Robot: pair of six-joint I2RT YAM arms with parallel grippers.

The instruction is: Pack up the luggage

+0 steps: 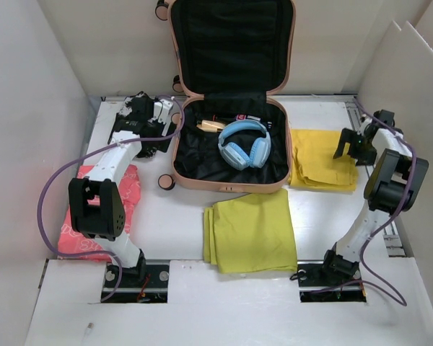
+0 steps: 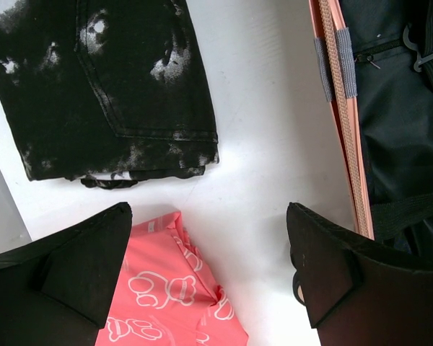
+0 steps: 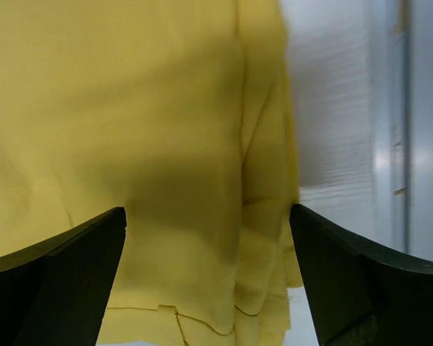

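Two arms reach out over the white surface, and the luggage lies open at 12 o'clock in the top view. Its lid stands upright against the back wall, showing black lining. Light-blue headphones rest in the lower shell, with a tan flat item at their 10 o'clock.

The left end effector hangs at the luggage's 9 o'clock with its jaws spread and nothing between them. Below it, in the wrist view, are bare surface, black bleach-marked jeans at 11 o'clock, a pink paw-print package at 6 o'clock and the luggage's peach rim at 2 o'clock.

The right end effector is also spread and grips nothing. It hovers over a folded yellow cloth lying at the luggage's 3 o'clock, just beside the shell. A second yellow cloth lies at the luggage's 6 o'clock, near the front rim.
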